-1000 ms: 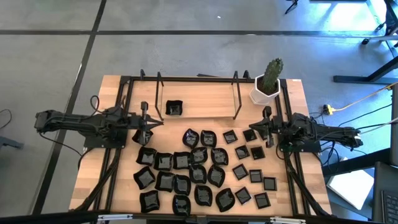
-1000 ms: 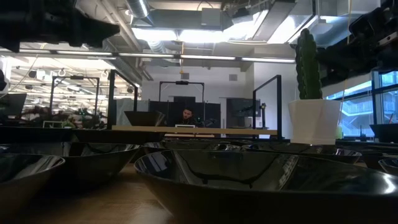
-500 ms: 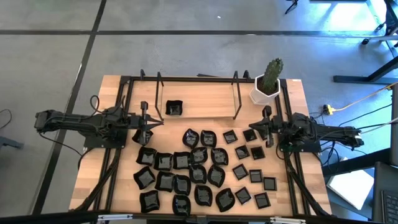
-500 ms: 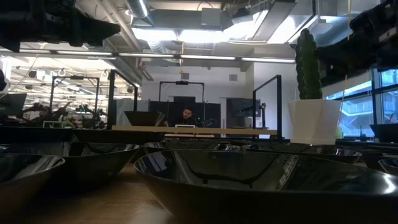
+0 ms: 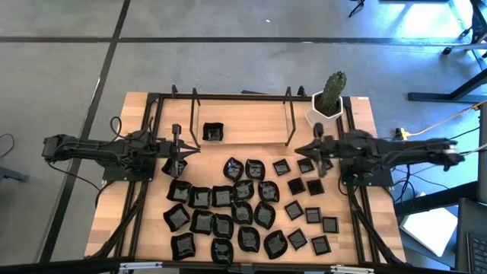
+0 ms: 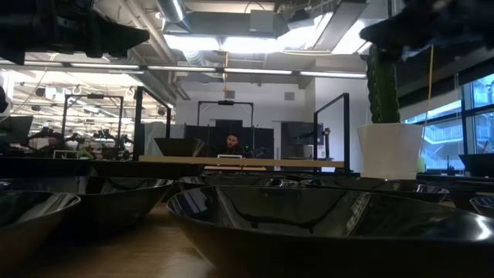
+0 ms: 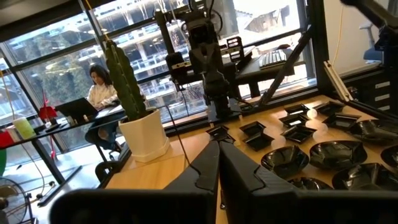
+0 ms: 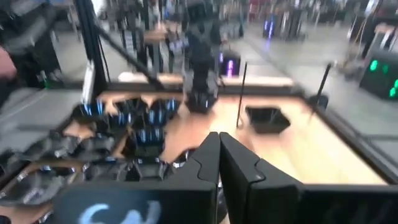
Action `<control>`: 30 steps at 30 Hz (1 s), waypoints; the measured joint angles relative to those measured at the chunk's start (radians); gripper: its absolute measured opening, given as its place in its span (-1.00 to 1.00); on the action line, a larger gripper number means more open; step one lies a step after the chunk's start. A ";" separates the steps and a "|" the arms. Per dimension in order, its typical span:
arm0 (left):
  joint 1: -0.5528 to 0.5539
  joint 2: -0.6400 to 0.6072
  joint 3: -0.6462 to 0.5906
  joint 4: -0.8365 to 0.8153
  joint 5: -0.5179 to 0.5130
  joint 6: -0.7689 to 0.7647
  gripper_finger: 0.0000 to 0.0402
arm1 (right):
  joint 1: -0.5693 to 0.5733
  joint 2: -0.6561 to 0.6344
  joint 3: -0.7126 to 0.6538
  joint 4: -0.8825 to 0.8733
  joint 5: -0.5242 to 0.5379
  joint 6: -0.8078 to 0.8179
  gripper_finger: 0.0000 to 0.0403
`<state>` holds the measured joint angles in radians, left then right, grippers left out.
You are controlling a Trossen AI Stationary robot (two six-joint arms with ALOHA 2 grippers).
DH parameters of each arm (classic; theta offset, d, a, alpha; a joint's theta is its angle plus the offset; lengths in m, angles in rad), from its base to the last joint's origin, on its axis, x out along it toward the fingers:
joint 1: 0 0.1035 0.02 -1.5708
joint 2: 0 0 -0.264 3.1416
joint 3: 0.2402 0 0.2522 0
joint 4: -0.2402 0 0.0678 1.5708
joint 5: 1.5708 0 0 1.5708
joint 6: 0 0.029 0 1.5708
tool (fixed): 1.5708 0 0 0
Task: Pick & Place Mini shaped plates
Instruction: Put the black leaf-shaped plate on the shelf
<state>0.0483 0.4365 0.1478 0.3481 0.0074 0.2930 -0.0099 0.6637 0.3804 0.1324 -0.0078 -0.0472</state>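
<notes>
The glossy black mini shaped plates (image 5: 242, 211) lie crowded, many rim to rim, on the pale wooden table (image 5: 251, 133) in front of the white hexagonal pot with a green cactus (image 5: 328, 101). One lone black plate (image 5: 213, 132) sits apart, level with the pot inside the thin black wire frame (image 5: 242, 114). The right gripper (image 5: 317, 151), clenched and empty, hangs just in front of the pot over the nearest plates; the left gripper (image 5: 185, 153), also clenched on nothing, waits across the table from the pot. I'd worry about shut fingers descending and shoving neighbouring plates, or the right arm brushing the pot.
</notes>
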 joint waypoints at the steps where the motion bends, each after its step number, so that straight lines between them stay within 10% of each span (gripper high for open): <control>1: 0.000 0.000 0.000 0.000 0.000 0.000 -0.98 | 0.005 0.060 0.037 -0.011 0.000 -0.008 -0.94; 15: 0.000 0.000 0.000 -0.008 0.000 -0.002 -0.98 | 0.051 0.694 0.677 -0.535 0.102 -0.069 -0.94; 30: 0.000 0.000 0.000 -0.024 0.000 -0.002 -0.98 | 0.028 1.008 0.827 -0.623 0.041 0.083 -0.76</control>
<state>0.0479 0.4366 0.1478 0.3240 0.0078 0.2909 0.0178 1.6717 1.2072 -0.4903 0.0327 0.0360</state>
